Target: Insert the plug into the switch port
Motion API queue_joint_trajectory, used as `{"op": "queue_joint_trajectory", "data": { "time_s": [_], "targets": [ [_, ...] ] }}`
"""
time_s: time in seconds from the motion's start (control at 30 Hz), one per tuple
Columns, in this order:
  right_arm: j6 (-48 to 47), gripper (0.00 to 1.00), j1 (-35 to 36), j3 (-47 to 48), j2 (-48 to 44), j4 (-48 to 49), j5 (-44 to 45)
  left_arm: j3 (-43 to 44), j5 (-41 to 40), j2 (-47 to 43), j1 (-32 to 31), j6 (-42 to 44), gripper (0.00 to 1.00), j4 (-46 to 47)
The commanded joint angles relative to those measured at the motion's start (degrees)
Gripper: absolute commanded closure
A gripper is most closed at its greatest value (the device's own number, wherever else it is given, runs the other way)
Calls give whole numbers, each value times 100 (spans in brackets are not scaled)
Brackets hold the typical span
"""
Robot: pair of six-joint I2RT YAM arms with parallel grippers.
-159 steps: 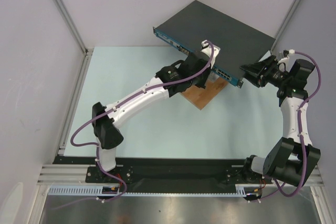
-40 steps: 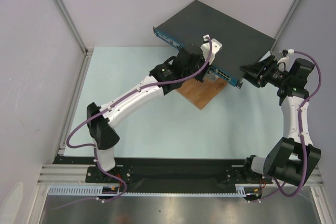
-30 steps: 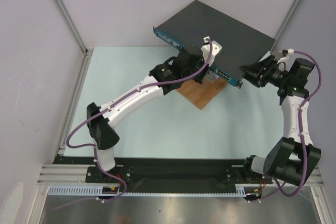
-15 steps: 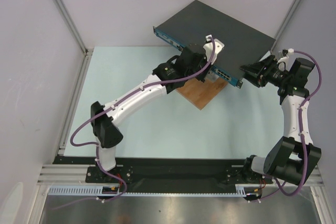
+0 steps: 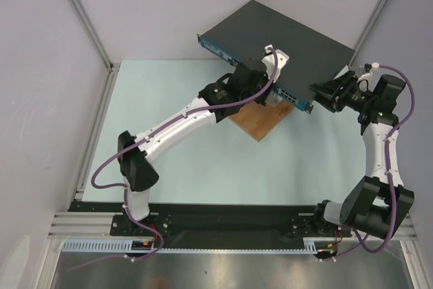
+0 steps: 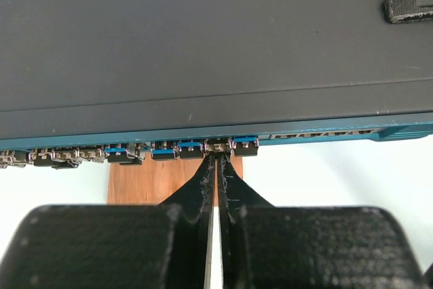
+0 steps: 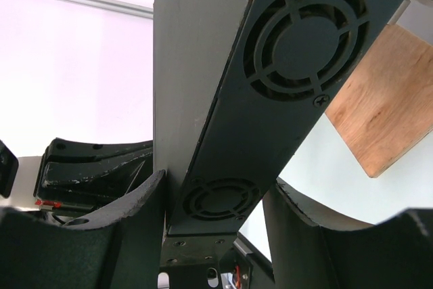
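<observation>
Left gripper pinches plug, tip at switch port row, frame centre; insertion axis straight up-frame. Right gripper clamps switch end.

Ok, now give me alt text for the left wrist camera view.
The left end effector, fingers pinched almost shut, presses a small plug against a port in the blue front row of the dark grey switch. A brown wooden board shows beneath the switch, on a pale table.
</observation>
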Motion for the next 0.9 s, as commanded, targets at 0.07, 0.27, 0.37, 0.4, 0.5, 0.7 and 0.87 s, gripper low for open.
{"op": "queue_joint_trajectory", "data": {
  "time_s": [0.07, 0.27, 0.37, 0.4, 0.5, 0.7, 0.87],
  "targets": [
    [-748, 100, 430, -74, 22, 123, 150, -224, -356, 452, 83, -74, 92, 2342],
    [-880, 100, 298, 102, 171, 70, 133, -661, 143, 23, 91, -118, 91, 1841],
    [-985, 100, 131, 295, 312, 61, 98, -1389, 461, -706, 118, -153, 88, 1586],
    [-1011, 100, 96, 356, 347, 35, 98, -1576, 636, -899, 127, -162, 85, 1481],
    [-1073, 98, -36, 541, 470, 26, 1, -2191, 909, -1708, 205, -57, 81, 1209],
    [-1494, 50, -141, 813, 602, -158, -183, -2956, 2033, -2719, 995, -372, 71, 286],
    [-2083, 11, -633, 1208, 524, -1010, -324, -3448, 2861, -3379, 2226, -724, 23, -109]
  ]
}}
